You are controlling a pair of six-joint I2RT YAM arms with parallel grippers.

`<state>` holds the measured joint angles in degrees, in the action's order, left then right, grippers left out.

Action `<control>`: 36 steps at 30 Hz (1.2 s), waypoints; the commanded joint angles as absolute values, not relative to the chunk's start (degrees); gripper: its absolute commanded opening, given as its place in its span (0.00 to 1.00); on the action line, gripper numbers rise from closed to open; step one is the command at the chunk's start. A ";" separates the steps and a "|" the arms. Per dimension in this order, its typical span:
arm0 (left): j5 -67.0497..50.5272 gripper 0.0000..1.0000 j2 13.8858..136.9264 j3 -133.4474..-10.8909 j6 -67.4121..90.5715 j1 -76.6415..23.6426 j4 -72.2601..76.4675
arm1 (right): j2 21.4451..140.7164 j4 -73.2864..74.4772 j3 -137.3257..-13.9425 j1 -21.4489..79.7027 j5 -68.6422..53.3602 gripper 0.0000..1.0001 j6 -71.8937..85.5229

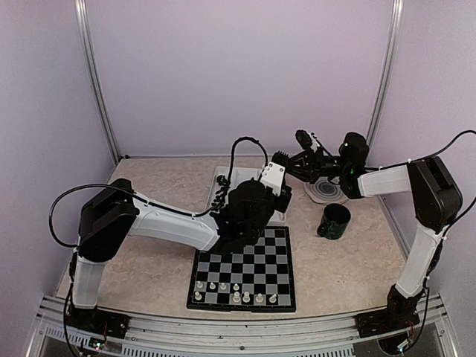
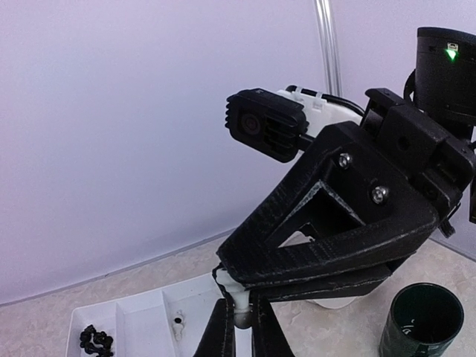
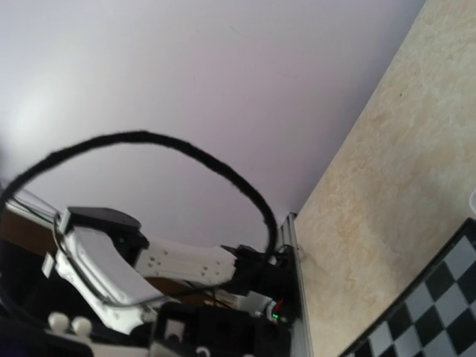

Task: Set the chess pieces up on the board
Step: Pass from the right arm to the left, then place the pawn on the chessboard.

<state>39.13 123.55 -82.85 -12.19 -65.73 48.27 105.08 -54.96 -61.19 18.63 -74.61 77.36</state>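
White chess piece is pinched by left gripper; right gripper grip cannot be told. Piece should be carried upright to board.

Black-and-grey checked board, white chess piece, dark-green cup.

Looks tilted across the beige table to a pale lilac wall. Catches a corner of the board at bottom right (black and grey checks). Shows a black cable looping above a white-and-black arm at lower left.
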 commanded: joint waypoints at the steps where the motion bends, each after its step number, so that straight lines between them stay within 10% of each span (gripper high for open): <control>1: 35.72 0.00 119.07 -82.74 -7.60 -64.44 35.11 | 103.07 -47.00 -62.82 18.22 -79.74 0.30 67.15; 6: 19.42 0.00 109.90 -87.41 9.11 -60.34 4.30 | 99.71 -28.62 -64.49 13.45 -81.68 0.49 45.69; 15: -19.57 0.00 101.34 -85.06 27.80 -49.64 -27.93 | 96.62 15.32 -73.32 10.43 -65.17 0.53 -1.75; 36: -28.83 0.00 106.22 -79.74 22.31 -46.70 -66.86 | 94.47 20.91 -70.61 10.41 -66.41 0.54 -11.17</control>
